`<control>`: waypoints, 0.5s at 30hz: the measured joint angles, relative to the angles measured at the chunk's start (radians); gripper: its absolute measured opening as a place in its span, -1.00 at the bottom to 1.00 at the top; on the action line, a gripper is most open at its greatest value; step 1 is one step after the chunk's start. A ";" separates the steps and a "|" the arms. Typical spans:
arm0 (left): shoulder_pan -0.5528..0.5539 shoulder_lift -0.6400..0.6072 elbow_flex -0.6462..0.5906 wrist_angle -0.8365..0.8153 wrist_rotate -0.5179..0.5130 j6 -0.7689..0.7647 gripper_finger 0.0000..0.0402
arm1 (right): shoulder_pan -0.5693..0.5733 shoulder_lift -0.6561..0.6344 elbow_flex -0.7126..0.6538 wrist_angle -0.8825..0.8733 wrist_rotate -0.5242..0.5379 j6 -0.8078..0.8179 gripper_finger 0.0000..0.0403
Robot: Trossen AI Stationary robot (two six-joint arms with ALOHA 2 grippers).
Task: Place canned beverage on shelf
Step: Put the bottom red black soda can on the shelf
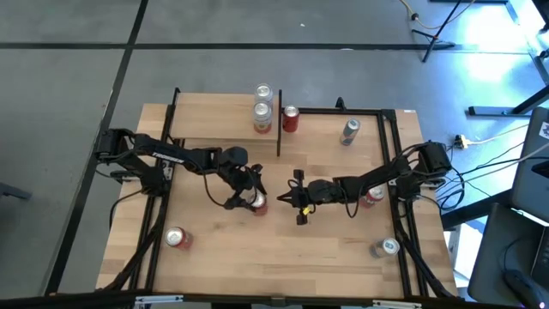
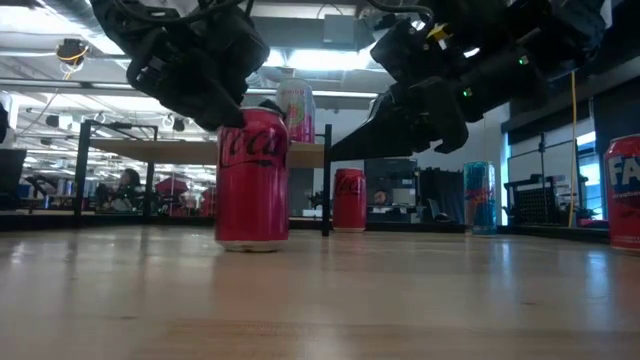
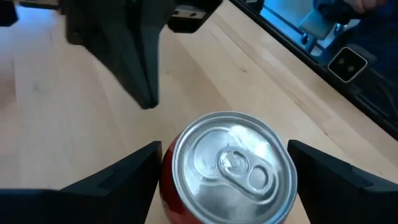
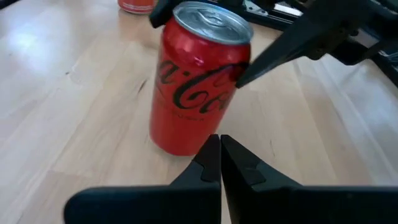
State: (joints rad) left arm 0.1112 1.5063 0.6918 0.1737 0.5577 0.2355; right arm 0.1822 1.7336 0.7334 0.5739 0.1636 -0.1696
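Target can: a red cola can (image 4: 198,84) stood upright on the worktop (image 1: 283,249), just left of centre in the high view and left of centre in the low view.
Left hand: the left hand (image 3: 225,163) sat over the can with its fingers (image 3: 118,177) spread apart, one on each side of the silver lid; no clear gap showed on either side, so it may have been clamped already.
Right hand: the right hand (image 4: 219,155) hovered near the can, right of it in the high view, its two fingers pressed together and holding nothing.
Shelf: the shelf (image 1: 223,116) lay in the upper left of the high view, well apart from the target; a pale can (image 1: 262,116) already stood on it, with what looked like a second pale can close behind.
Other cans: a second red can (image 1: 290,119) stood just right of the shelf's post, a blue-grey can (image 1: 349,130) farther right, and further cans lay near the lower left and lower right of the high view.
Handling, weight: probably moderate if full; the pictures did not tell whether it was full or empty.
Handling, surface: thin, smooth painted metal, likely slippery and easy to dent under a hard squeeze.
Handling, stability: tall and narrow, so a sideways nudge could tip it.
Where to grip: across the straight wall around mid-height, below the tapered shoulder, fingers square to the side.
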 joint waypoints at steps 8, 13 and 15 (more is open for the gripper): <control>0.000 -0.065 0.005 -0.026 -0.106 -0.089 0.55 | 0.000 0.000 0.000 0.002 0.000 0.000 -1.00; 0.000 -0.158 0.014 -0.037 -0.166 -0.143 0.55 | 0.000 0.000 0.000 0.004 0.000 0.000 -1.00; -0.001 -0.199 0.014 -0.061 -0.210 -0.183 0.55 | 0.000 0.000 0.000 0.002 0.000 0.000 -1.00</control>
State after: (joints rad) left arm 0.1102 1.3071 0.7059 0.1124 0.3477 0.0523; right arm 0.1825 1.7336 0.7334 0.5761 0.1635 -0.1696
